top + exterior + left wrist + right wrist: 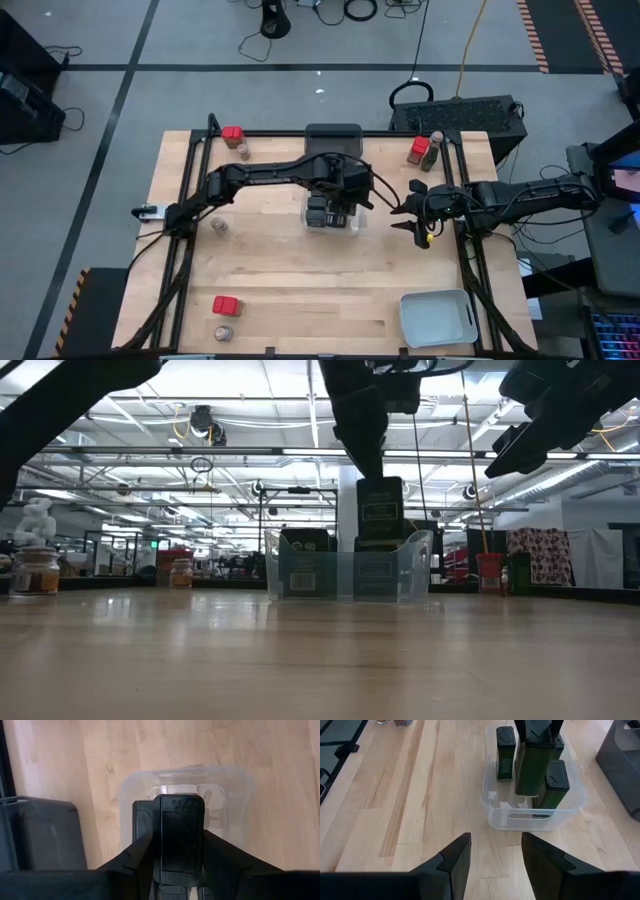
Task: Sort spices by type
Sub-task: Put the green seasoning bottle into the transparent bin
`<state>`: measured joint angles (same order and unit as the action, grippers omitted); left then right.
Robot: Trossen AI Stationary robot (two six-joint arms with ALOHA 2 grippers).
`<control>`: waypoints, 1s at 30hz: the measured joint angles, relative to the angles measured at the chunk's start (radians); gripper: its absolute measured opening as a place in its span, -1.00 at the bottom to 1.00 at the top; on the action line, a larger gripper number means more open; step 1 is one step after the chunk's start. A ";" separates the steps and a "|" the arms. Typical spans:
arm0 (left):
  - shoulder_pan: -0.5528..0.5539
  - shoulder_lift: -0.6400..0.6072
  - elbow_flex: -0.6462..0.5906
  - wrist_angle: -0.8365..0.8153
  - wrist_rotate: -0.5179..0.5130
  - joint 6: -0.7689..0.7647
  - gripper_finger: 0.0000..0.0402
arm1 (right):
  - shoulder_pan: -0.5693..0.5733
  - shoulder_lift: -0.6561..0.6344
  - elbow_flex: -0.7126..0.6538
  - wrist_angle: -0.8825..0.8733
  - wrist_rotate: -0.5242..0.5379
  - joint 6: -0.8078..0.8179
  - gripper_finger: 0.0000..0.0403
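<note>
High view: the left gripper [340, 195] is seen directly over the clear tray [358, 222] at mid-table, while the right gripper [408, 212] waits just beside that tray, fingers spread and empty. Round jars and red-topped spices are scattered well away from the tray, toward the table's corners; a pale grey tray [437, 318] sits far off at one corner.

Low view: a black spice box [380, 508] is shown upright, clamped from above by the left gripper, its lower part just inside the clear tray's rim — the long axis is vertical, so a straight drop is what the coming release seems to call for. Other black boxes [305, 540] stand in the tray beside it.

Left wrist view: the black box's top is seen pinched between the two fingers [137, 855], the tray directly beneath. Height above the tray floor cannot be read here — the low view gives that.

Right wrist view: the open fingers [452, 857] of the right gripper face the tray, and three black boxes already standing inside are shown beside the held one.
</note>
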<state>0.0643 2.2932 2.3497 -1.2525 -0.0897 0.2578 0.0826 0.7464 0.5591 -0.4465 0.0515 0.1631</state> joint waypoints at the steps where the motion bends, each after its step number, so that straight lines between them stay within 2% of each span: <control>1: -0.001 0.000 0.000 0.001 -0.009 -0.009 -0.27 | 0.000 0.000 0.000 0.000 0.000 0.000 -0.22; 18: 0.000 0.000 -0.149 0.090 -0.026 -0.035 -0.27 | 0.000 0.000 0.000 0.000 0.000 -0.018 -0.22; 30: 0.000 0.000 -0.151 0.124 -0.058 -0.035 -0.27 | 0.000 0.000 0.000 0.001 0.000 -0.018 -0.22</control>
<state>0.0639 2.2929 2.1983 -1.1282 -0.1474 0.2226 0.0826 0.7464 0.5591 -0.4454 0.0513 0.1448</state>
